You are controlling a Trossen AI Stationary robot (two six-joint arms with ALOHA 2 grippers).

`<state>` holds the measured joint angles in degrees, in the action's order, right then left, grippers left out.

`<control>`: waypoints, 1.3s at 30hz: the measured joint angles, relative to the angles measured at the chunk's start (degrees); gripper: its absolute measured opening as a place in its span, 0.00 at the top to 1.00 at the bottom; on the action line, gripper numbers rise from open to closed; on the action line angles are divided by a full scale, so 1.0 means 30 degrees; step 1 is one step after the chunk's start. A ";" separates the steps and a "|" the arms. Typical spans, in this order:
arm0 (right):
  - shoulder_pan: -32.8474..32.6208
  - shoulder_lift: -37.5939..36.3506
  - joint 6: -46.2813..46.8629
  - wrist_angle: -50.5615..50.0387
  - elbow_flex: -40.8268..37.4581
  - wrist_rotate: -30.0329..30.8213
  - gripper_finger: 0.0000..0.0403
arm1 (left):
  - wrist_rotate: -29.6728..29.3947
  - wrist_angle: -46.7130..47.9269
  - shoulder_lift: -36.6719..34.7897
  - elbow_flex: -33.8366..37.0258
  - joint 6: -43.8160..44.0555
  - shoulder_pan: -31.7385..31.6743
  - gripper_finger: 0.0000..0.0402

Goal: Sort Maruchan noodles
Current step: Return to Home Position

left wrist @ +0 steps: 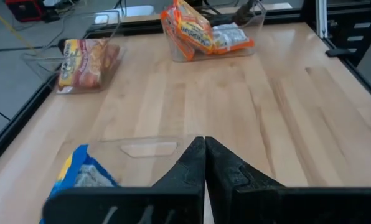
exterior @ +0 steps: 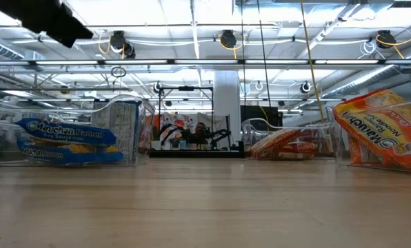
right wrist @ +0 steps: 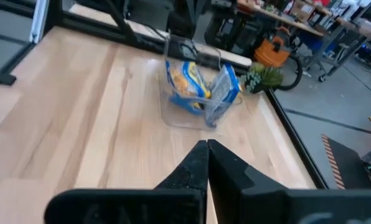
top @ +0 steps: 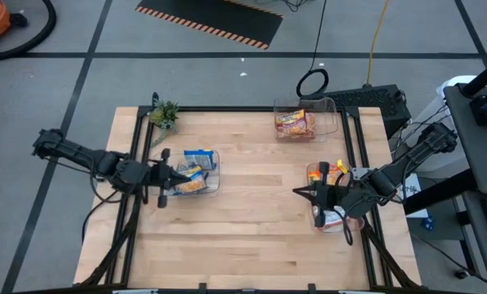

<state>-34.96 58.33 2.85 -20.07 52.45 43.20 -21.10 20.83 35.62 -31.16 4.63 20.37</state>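
The noodle packets lie in three clear bins. Yellow-and-blue packets (top: 196,171) fill the bin at the table's left, also in the right wrist view (right wrist: 198,87) and the low view (exterior: 67,141). Orange-red packets (top: 295,124) sit in the far bin. Orange and silver-white packets (top: 329,175) fill the right bin (left wrist: 204,31). My left gripper (top: 178,175) hovers shut above the left bin's near-left side. My right gripper (top: 297,193) hovers shut just left of the right bin. Neither holds anything.
A small green plant (top: 163,113) stands at the table's far left corner. Bare wood (top: 252,212) spreads across the table's middle and near side. Black frame rails run along the table's left and right edges. Cables and a dark box lie beyond the far right corner.
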 joint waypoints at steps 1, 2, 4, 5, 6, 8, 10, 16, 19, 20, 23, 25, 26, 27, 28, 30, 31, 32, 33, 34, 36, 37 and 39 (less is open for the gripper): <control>0.0000 -0.0060 0.0096 -0.0117 -0.0026 0.0000 1.00 | 0.0003 -0.0002 -0.0332 0.0301 -0.0058 0.0004 0.99; 0.0005 -0.0187 0.0128 0.0005 -0.0175 -0.0017 1.00 | 0.0000 -0.0038 -0.0660 0.0607 -0.0108 -0.0003 0.99; 0.0007 -0.0647 0.0070 0.0430 -0.0803 -0.0337 1.00 | 0.0000 -0.0135 -0.1358 0.1210 -0.0164 -0.0004 0.99; 0.0027 -0.0977 -0.0048 0.0923 -0.1236 -0.0641 1.00 | 0.0000 -0.0115 -0.1727 0.1472 -0.0251 -0.0011 0.99; 0.0084 -0.1343 -0.0218 0.1599 -0.1790 -0.1021 1.00 | 0.0000 -0.0120 -0.2072 0.1689 -0.0326 -0.0011 0.99; 0.0291 -0.2202 -0.0620 0.2911 -0.2928 -0.1748 1.00 | 0.0003 -0.0219 -0.2778 0.2010 -0.0430 -0.0011 0.99; 0.0522 -0.3207 -0.0978 0.4441 -0.4044 -0.2609 1.00 | 0.0070 -0.0243 -0.3458 0.2240 -0.0597 -0.0011 0.99; 0.0896 -0.5880 -0.1658 0.6271 -0.6345 -0.3534 1.00 | 0.1063 -0.0532 -0.5406 0.2922 -0.1657 -0.0011 0.99; 0.0896 -0.6935 -0.1691 0.6278 -0.7161 -0.3652 1.00 | 0.1078 -0.0634 -0.6240 0.3568 -0.1705 -0.0011 0.99; 0.0903 -0.7261 -0.1691 0.6271 -0.7390 -0.4000 1.00 | 0.1080 -0.0652 -0.6510 0.3788 -0.1793 -0.0012 0.99; 0.0911 -0.8073 -0.1834 0.6306 -0.7886 -0.5166 1.00 | 0.1086 -0.0785 -0.7180 0.4291 -0.1902 -0.0011 0.99; 0.0911 -0.8462 -0.2015 0.6320 -0.8094 -0.5972 1.00 | 0.1090 -0.0986 -0.7533 0.4397 -0.2082 -0.0011 0.99; 0.0912 -0.8590 -0.2122 0.6338 -0.8152 -0.6237 1.00 | 0.1093 -0.1033 -0.7678 0.4410 -0.2114 -0.0011 0.99; 0.0918 -0.8704 -0.2211 0.6384 -0.8228 -0.6505 1.00 | 0.1088 -0.1083 -0.7787 0.4410 -0.2147 -0.0011 0.99; 0.0918 -0.8768 -0.2319 0.6486 -0.8300 -0.6506 1.00 | 0.1093 -0.1077 -0.7880 0.4410 -0.2151 -0.0011 0.99; 0.0918 -0.8844 -0.2725 0.7130 -0.8665 -0.6522 1.00 | 0.1218 -0.1051 -0.8044 0.4410 -0.2155 -0.0016 0.99; 0.0918 -0.8893 -0.3066 0.7635 -0.8971 -0.6523 1.00 | 0.1379 -0.1136 -0.8061 0.4410 -0.2194 -0.0011 0.99; 0.0918 -0.8940 -0.3480 0.8266 -0.9347 -0.6521 1.00 | 0.1570 -0.1263 -0.8053 0.4411 -0.2337 -0.0011 0.99; 0.0918 -0.8985 -0.3851 0.9006 -0.9764 -0.6517 1.00 | 0.1808 -0.1518 -0.8039 0.4487 -0.2455 -0.0011 0.99; 0.0941 -0.9045 -0.4206 0.9800 -1.0216 -0.6515 1.00 | 0.2105 -0.2078 -0.8046 0.4686 -0.2625 -0.0011 0.99; 0.1122 -0.9248 -0.4744 1.1153 -1.1118 -0.6528 1.00 | 0.2688 -0.3616 -0.8046 0.5345 -0.3230 -0.0011 0.99; 0.1270 -0.9371 -0.4908 1.1743 -1.1507 -0.6543 1.00 | 0.2997 -0.4337 -0.8046 0.5750 -0.3569 -0.0013 0.99; 0.1558 -0.9676 -0.5108 1.2530 -1.2102 -0.6734 1.00 | 0.3317 -0.5710 -0.8046 0.6557 -0.4110 -0.0018 0.99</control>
<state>-30.29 29.30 -12.47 17.52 16.14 23.00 -11.15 3.70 11.49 -11.49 -7.70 20.32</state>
